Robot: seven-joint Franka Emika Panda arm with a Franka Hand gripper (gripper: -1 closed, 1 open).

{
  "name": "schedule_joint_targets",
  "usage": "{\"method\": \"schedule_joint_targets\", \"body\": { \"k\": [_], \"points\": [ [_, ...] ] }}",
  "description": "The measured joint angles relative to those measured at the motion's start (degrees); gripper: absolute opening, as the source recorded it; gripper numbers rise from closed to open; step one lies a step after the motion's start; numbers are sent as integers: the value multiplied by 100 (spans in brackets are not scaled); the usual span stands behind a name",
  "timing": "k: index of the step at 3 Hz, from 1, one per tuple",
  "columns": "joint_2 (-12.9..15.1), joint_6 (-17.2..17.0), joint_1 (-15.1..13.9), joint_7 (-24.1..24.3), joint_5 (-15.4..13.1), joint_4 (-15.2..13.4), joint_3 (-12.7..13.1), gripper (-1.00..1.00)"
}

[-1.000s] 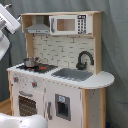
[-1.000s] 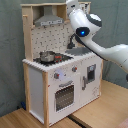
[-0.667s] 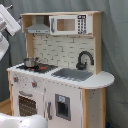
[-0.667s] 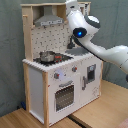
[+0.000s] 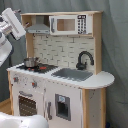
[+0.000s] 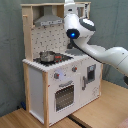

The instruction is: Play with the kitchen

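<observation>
Found the kitchen [image 5: 60,95] standing upright in the middle of the first exterior view, against a grey curtain [image 5: 115,50]. Saw it again in the second exterior view [image 6: 50,80], set on a light wooden surface [image 6: 97,107].

Noted a small metal pot [image 5: 31,62] on the stove at the first exterior view's left, with the grey sink [image 5: 72,74] beside it and the black faucet [image 5: 84,59] arching behind the sink. Made out the hood [image 5: 39,27] above the stove and the microwave [image 5: 70,24] next to the hood, with the oven door [image 5: 27,104] low beneath the stove.

Traced the white arm [image 6: 97,49] in the second exterior view from the second exterior view's right, up across the kitchen's upper half, with a blue light [image 6: 73,34] glowing on one joint. Placed the pincer [image 5: 9,19] high at the first exterior view's left edge, level with the hood and just beside the kitchen's upper side panel, well above the pot. Held it spread open, but could not tell whether touching the panel.
</observation>
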Motion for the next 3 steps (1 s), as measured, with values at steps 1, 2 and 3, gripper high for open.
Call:
{"method": "schedule_joint_targets", "body": {
  "k": [1, 2, 3],
  "points": [
    [3, -337, -246, 487, 21, 11, 167, 100],
    [7, -667, -526, 842, 197, 85, 269, 100],
    [7, -756, -574, 897, 262, 89, 273, 100]
  ]
}}
